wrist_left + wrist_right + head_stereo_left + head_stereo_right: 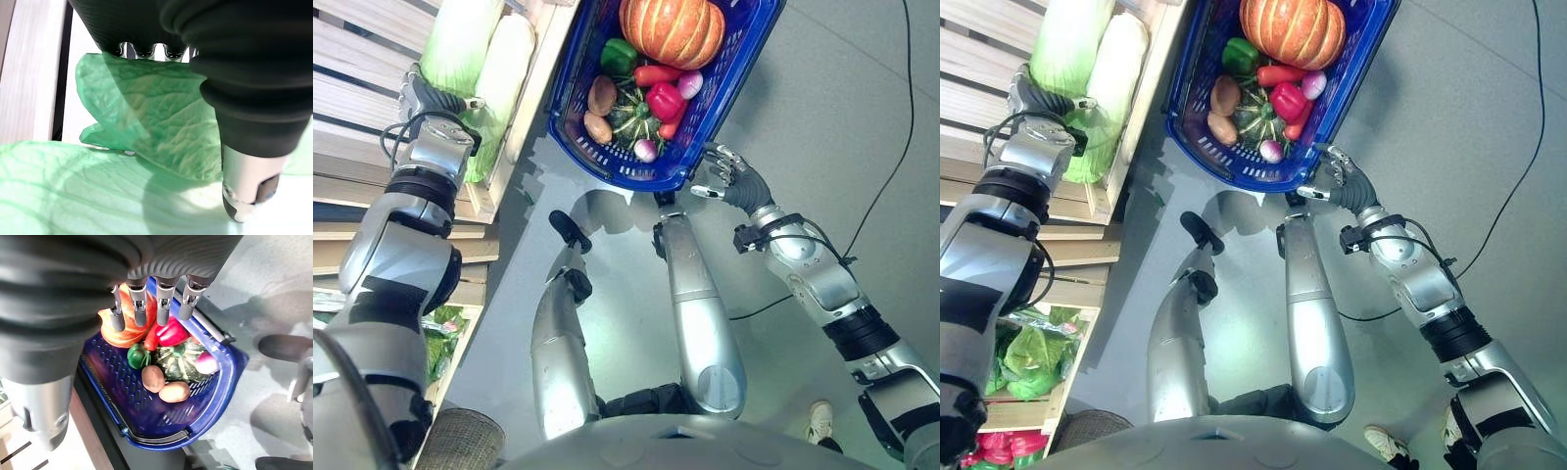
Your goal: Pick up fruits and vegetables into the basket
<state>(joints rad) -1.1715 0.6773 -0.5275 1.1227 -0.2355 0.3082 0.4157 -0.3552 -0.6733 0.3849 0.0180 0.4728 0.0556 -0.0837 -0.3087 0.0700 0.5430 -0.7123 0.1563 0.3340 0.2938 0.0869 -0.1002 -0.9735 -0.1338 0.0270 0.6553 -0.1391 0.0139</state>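
Green cabbage [460,44] lies under your left hand [429,98], fingers hidden; your right hand [720,171], fingers relaxed, hangs beside the basket [607,162].

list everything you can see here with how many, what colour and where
basket: one, blue, on the floor
pumpkin: one, orange, in the basket
peppers: one red, one green, in the basket
potatoes: two, brown, in the basket
squash: one, dark green striped, in the basket
cabbages: two, pale green, on the wooden shelf
left hand: on a cabbage
right hand: open, beside the basket rim
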